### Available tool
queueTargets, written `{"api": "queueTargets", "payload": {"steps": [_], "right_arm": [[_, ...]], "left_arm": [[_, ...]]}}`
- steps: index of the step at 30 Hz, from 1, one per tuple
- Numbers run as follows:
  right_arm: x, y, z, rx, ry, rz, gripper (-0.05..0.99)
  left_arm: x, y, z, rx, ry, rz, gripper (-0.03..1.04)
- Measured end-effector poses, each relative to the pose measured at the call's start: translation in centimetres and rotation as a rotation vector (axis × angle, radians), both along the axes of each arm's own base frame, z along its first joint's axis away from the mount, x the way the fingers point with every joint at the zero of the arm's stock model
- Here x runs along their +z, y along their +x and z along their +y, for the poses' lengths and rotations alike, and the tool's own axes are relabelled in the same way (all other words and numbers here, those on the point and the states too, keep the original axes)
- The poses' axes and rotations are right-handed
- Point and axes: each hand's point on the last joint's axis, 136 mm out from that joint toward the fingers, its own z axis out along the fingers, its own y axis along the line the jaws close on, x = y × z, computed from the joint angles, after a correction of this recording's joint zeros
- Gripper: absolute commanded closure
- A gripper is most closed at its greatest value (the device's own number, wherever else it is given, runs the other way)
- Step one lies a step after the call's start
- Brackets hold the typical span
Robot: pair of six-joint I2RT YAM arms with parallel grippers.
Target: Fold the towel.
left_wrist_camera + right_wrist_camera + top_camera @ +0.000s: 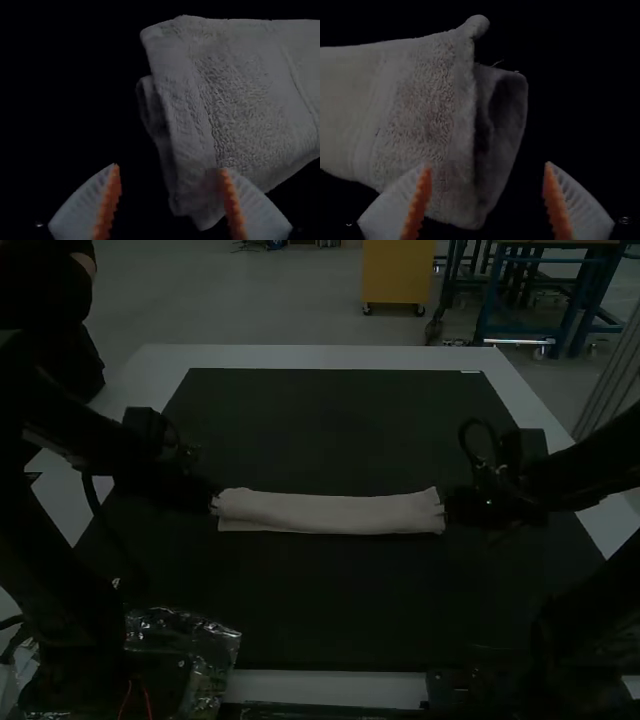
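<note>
Tabletop (300, 357) is pale, with a dark mat (320, 605) over most of it. Left arm (65, 425) and right arm (590, 470) both reach inward over the mat, one at each short end of the work. Towel (330, 513) lies around mid-mat as a long narrow strip running left to right, lengthwise folds in, fairly straight. Crinkled clear plastic (205, 640) sits near left, well apart from it. Left hand (169, 167) is released, fingers spread at the towel's left end; right hand (487, 164) is the same at the right end, nothing gripped in either. Layers don't stack flush: the lower one sticks out past the top one at the right end, and a small lip shows at the left. My read: lengthwise folding looks done or close to it, and the step in hand is setting or squaring the strip before a crosswise fold. Next move likely needs one end pinched through all layers, lifted and carried over toward the other, with the second hand steadying. Risk: orange pads (421, 200) catch the top layer only, and the strip opens up.
</note>
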Motion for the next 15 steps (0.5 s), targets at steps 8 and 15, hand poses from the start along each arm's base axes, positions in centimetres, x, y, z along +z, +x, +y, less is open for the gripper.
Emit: {"api": "queueTargets", "payload": {"steps": [8,15], "right_arm": [[0.1,0.2,-0.3,-0.011,-0.016,-0.004,0.03],[1.5,1.8,-0.1,-0.007,-0.012,-0.052,0.03]], "left_arm": [[0.4,0.7,0.3,0.027,-0.008,-0.045,0.04],[4.4,3.3,1.5,0.120,-0.053,-0.196,0.04]]}}
